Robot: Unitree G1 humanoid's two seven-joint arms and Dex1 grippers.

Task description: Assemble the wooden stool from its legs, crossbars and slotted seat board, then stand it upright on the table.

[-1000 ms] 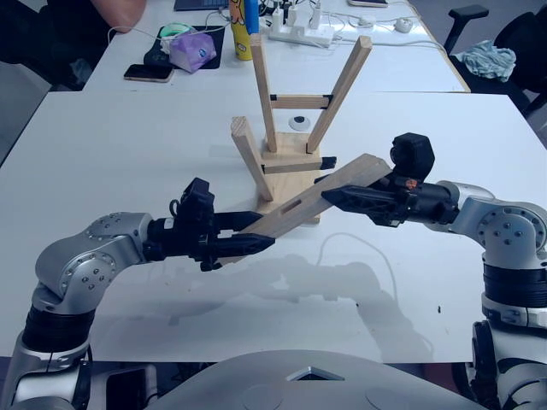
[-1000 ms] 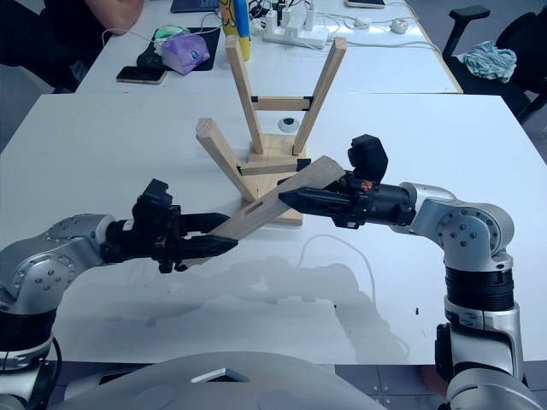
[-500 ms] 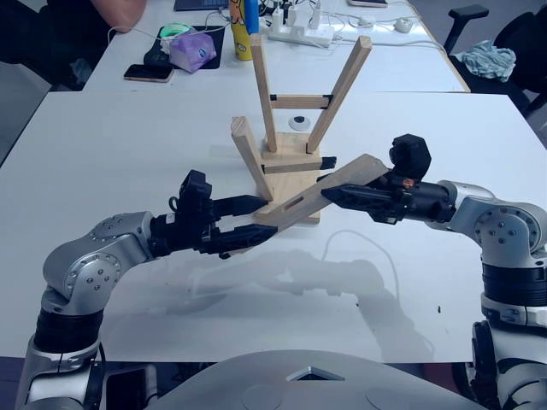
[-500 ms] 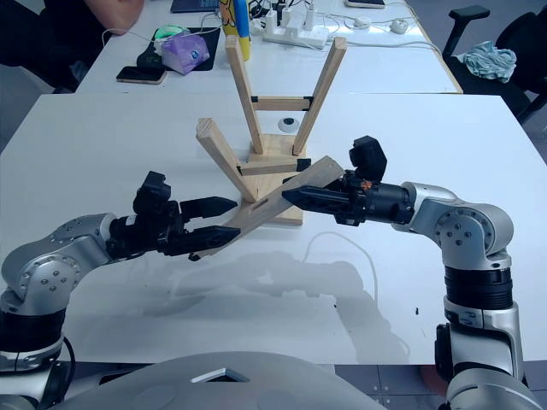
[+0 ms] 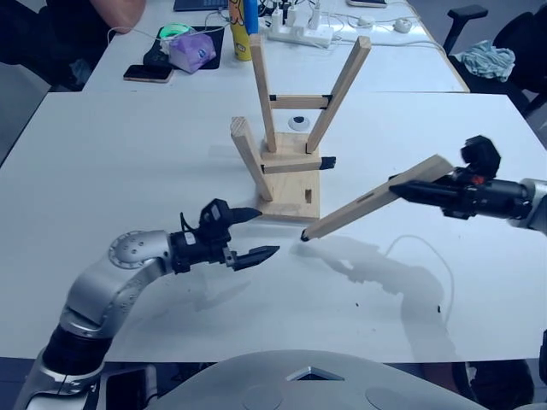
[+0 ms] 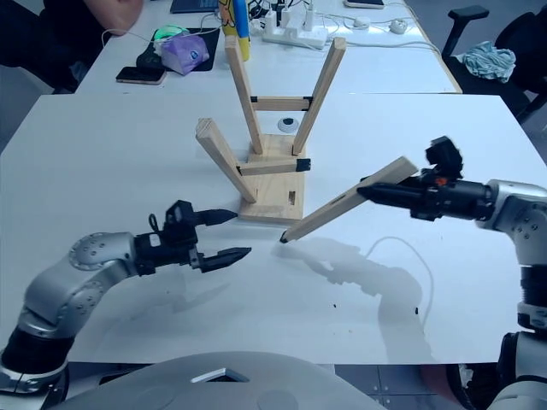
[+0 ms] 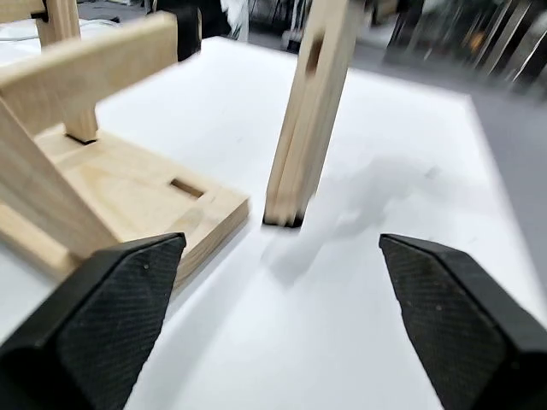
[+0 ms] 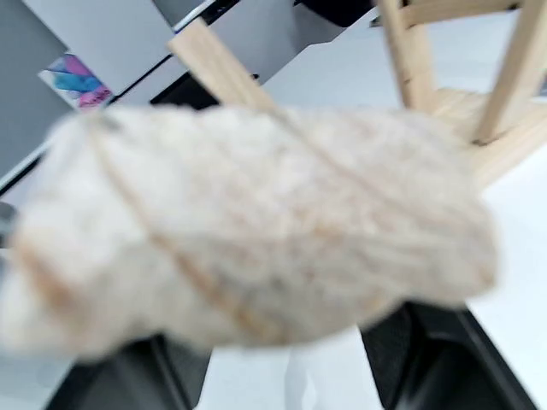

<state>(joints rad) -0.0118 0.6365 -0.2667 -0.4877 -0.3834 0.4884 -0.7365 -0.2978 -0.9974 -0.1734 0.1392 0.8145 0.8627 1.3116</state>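
The right gripper [image 5: 408,185] pinches a leg [image 5: 355,207]; the left gripper [image 5: 265,231] is spread wide near the stool [image 5: 291,184].

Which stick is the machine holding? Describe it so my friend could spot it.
On the white table sits a half-built stool, upside down. Just to its right, one loose leg slants from the right claw down toward the seat board. Unlike the other legs, it is joined to nothing.

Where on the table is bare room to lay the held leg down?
Bare table lies left of the seat board, beyond the left gripper. Another patch lies behind the leg held by the right gripper. It is crowded around the board's fitted legs.
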